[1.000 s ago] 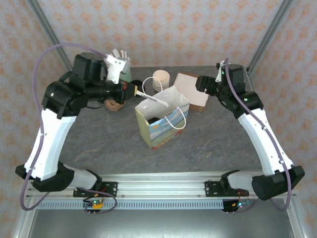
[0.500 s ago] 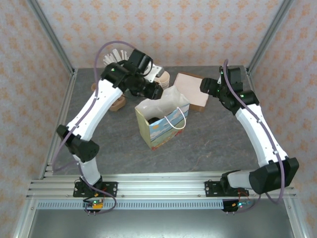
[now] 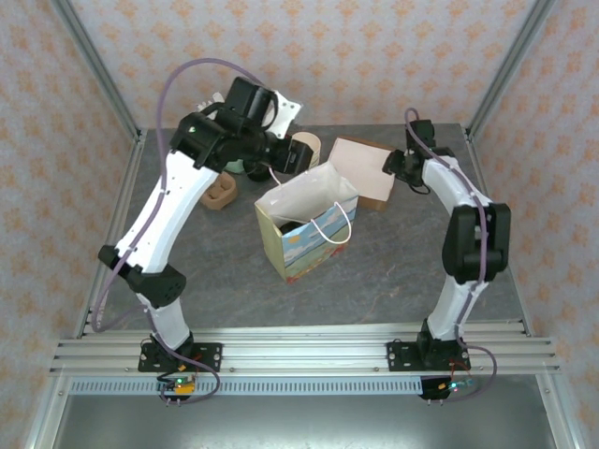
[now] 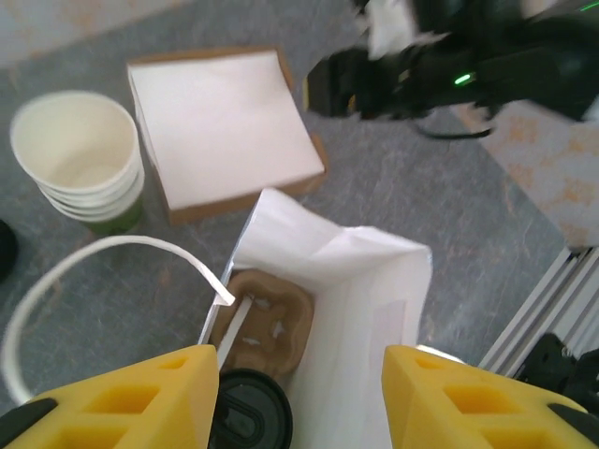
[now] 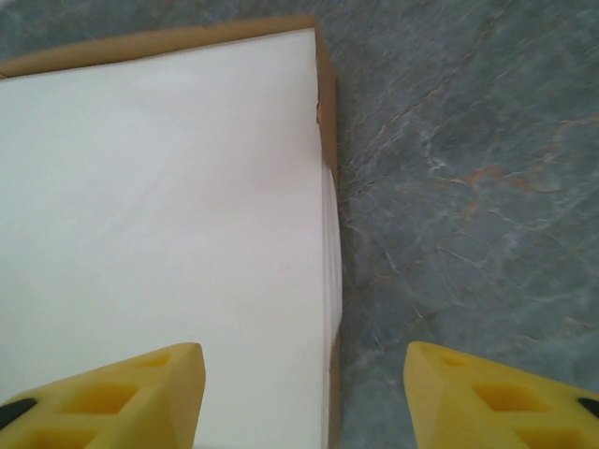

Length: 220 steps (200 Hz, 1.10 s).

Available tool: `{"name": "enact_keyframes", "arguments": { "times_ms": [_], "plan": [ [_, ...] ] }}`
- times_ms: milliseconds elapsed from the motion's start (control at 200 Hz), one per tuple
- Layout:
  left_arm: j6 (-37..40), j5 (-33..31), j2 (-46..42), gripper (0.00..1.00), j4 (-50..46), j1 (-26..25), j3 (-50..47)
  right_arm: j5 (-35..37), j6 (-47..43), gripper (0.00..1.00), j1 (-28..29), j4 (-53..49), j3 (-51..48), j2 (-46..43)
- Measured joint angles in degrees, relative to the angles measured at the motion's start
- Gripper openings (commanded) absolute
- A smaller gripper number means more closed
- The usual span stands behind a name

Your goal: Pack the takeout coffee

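Note:
The takeout coffee shows as a round black lid at the bottom of the open white paper bag, beside a brown cup carrier with a white stick across it. My left gripper hangs open above the bag's mouth, nothing between its yellow fingers. In the top view it sits at the bag's back edge. My right gripper is open over the right edge of the napkin box, holding nothing, at the box's right side.
A stack of cream cups stands left of the brown napkin box, behind the bag. A spare brown carrier lies at the back left. The bag's white handle loops out to the left. Metal frame posts bound the table.
My left arm has swung from the back left to over the bag and its jaws have opened, letting go of the white stick. My right gripper has moved back over the napkin box and narrowed a little.

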Motion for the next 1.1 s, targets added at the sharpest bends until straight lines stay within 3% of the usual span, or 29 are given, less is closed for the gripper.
{"name": "enact_keyframes", "arguments": {
  "times_ms": [315,641,1101],
  "plan": [
    [-0.79,-3.08,-6.49,0.50,4.74,0.00,-2.93,4.48,-3.41,0.50,3.93,-4.11,14.36,13.57],
    [-0.76,-4.20,-6.56,0.50,5.40,0.00,-3.98,7.54,-5.62,0.53,4.48,-8.07,20.72,21.05],
    [-0.74,-4.31,-7.04,0.50,5.62,0.00,-7.28,7.04,-6.75,0.21,5.22,-9.31,22.69,21.77]
  ]
}}
